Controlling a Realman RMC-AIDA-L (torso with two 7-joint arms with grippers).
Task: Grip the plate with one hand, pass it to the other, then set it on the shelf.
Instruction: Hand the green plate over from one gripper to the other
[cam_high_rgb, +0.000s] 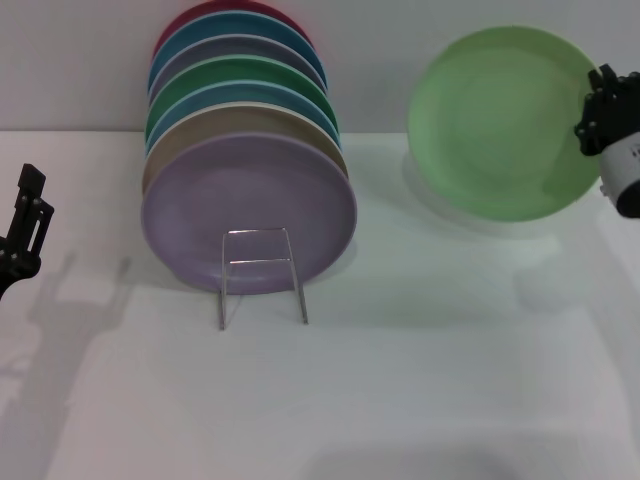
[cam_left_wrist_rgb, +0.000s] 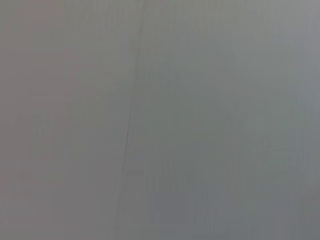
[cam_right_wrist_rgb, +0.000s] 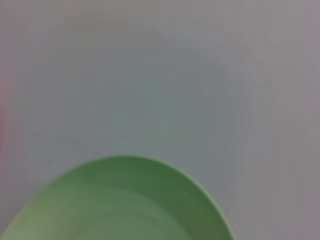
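Note:
The light pastel-green plate (cam_high_rgb: 500, 120) hangs tilted above the table at the back right, its face towards me and its shadow on the table below. My right gripper (cam_high_rgb: 598, 112) is shut on its right rim. The plate's rim also shows in the right wrist view (cam_right_wrist_rgb: 125, 205). The silver wire shelf (cam_high_rgb: 262, 272) stands left of centre, its small loop front and two legs towards me. My left gripper (cam_high_rgb: 25, 225) is at the far left edge, low over the table and away from the plate. The left wrist view shows only a plain grey surface.
Several plates stand upright in the shelf, a lavender plate (cam_high_rgb: 250, 205) in front, then tan, blue, a darker emerald-green plate (cam_high_rgb: 240, 78) and others, a red one last. The white table (cam_high_rgb: 420, 380) reaches to a pale back wall.

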